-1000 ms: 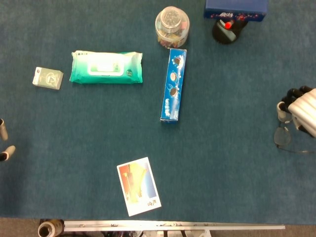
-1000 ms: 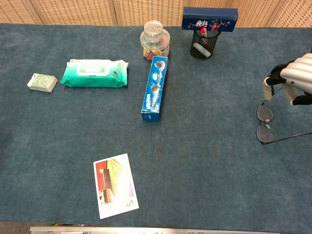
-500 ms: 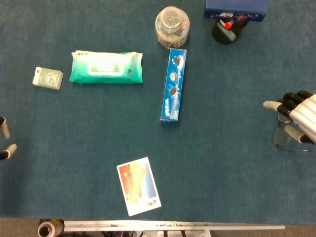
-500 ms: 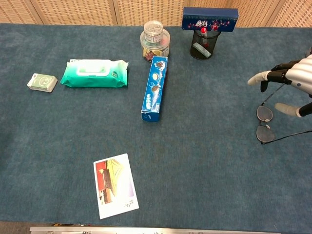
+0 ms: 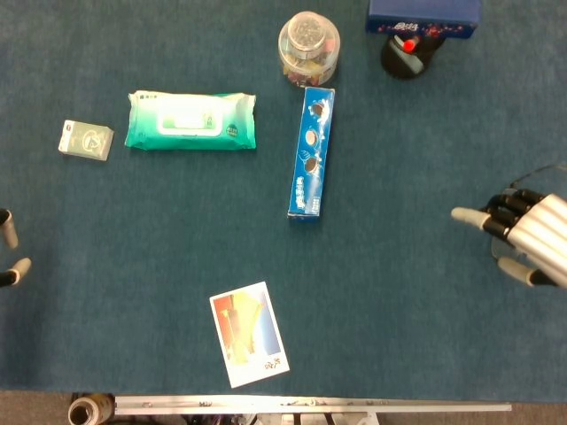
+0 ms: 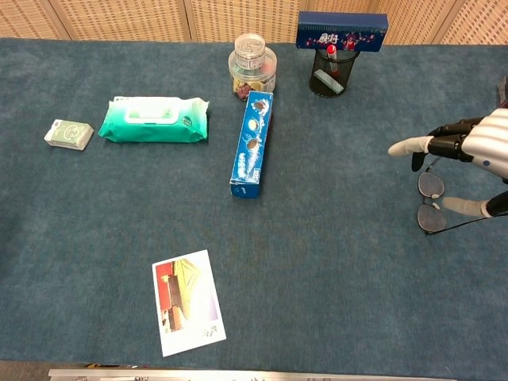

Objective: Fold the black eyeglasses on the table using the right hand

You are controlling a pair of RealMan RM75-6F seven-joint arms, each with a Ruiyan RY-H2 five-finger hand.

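Right robot hand (image 6: 468,163) open, fingers spread above black eyeglasses (image 6: 432,202) on bench (image 6: 333,262); temples apparently unfolded, folding pending.

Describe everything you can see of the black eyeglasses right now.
The black eyeglasses lie on the blue table near its right edge, lenses flat on the cloth. The frame looks thin and dark, with two rounded clear lenses. One temple runs unfolded toward the right edge; the other is hidden behind the right hand, which hovers above with fingers spread. The chest view cannot settle whether a fingertip touches them. In the head view the hand covers them.
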